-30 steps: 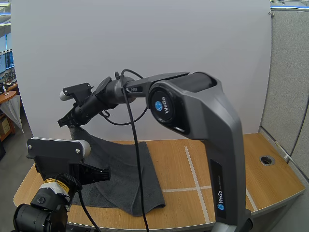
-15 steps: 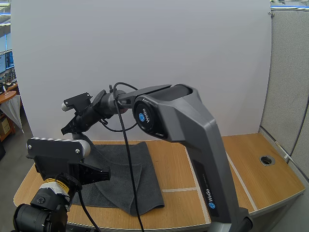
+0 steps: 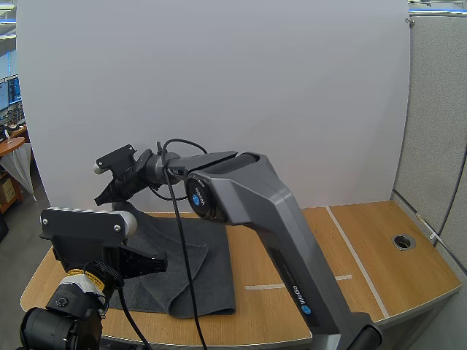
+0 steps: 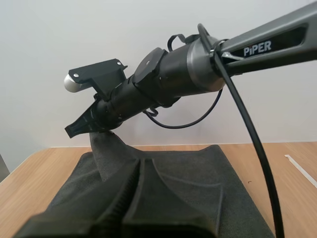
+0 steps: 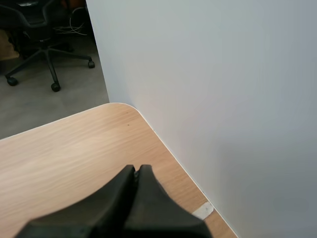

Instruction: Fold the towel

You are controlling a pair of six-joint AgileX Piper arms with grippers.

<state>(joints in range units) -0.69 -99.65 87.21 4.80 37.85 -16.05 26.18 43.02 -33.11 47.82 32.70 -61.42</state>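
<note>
A dark grey towel [image 3: 208, 266] lies on the left half of the wooden table [image 3: 387, 251]. My right gripper [image 3: 103, 197] reaches across above its far left corner and is shut on the towel, pulling that corner up into a peak [image 4: 105, 144]. In the left wrist view the right gripper [image 4: 74, 130] hangs over the raised corner, with the rest of the towel [image 4: 193, 181] lying creased in front of it. My left gripper [image 3: 158, 263] hovers high over the towel's near left part, its fingers [image 4: 141, 171] together as one dark wedge. The right gripper's [image 5: 137, 171] fingers are also pressed together, above the table's rounded corner.
White tape lines [image 3: 349, 251] mark the bare right half of the table, and a round cable hole [image 3: 403, 240] sits near the right edge. A white board [image 3: 255, 87] stands along the table's back edge. My right arm [image 3: 248, 204] spans the middle.
My right arm has swung further left and slightly down with the towel corner. The towel's near right edge has been dragged left and bunched. The left arm has not moved.
</note>
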